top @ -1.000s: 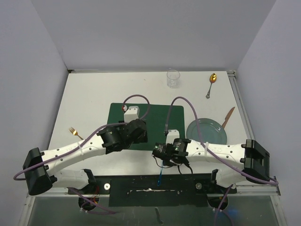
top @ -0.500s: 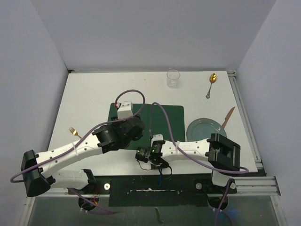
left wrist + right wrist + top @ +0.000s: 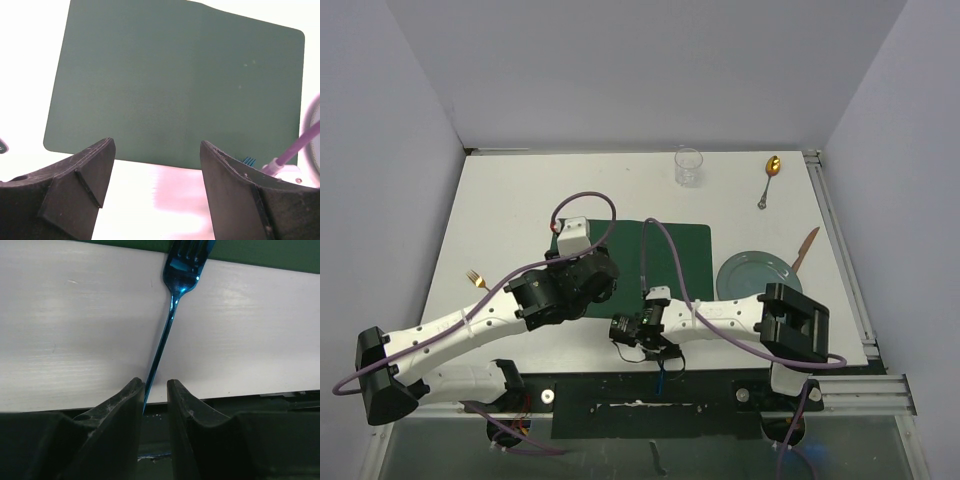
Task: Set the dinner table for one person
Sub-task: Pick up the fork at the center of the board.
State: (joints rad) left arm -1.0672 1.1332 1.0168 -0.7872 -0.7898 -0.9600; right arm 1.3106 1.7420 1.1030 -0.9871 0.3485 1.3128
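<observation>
A blue fork [image 3: 182, 270] lies on the white dinner table [image 3: 510, 200] with its tines at the near edge of the dark green placemat [image 3: 670, 250]. Its handle [image 3: 660, 378] sticks out past the table's near edge. My right gripper [image 3: 155, 384] sits low at that edge with its jaws narrowly open around the handle. The handle rests against the left finger, and a gap shows to the right finger. My left gripper [image 3: 156, 145] hangs wide open and empty above the table, over the placemat's left part.
A teal plate [image 3: 758, 275] sits right of the placemat, with a copper knife [image 3: 807, 248] beyond it. A gold spoon [image 3: 770, 175] and a clear glass [image 3: 688, 165] stand at the back. A gold fork [image 3: 475, 278] lies at the left.
My right arm has folded and its gripper has shifted left along the table's near edge, jaws narrowing slightly. My left wrist has moved left and slightly back over the placemat's left side.
</observation>
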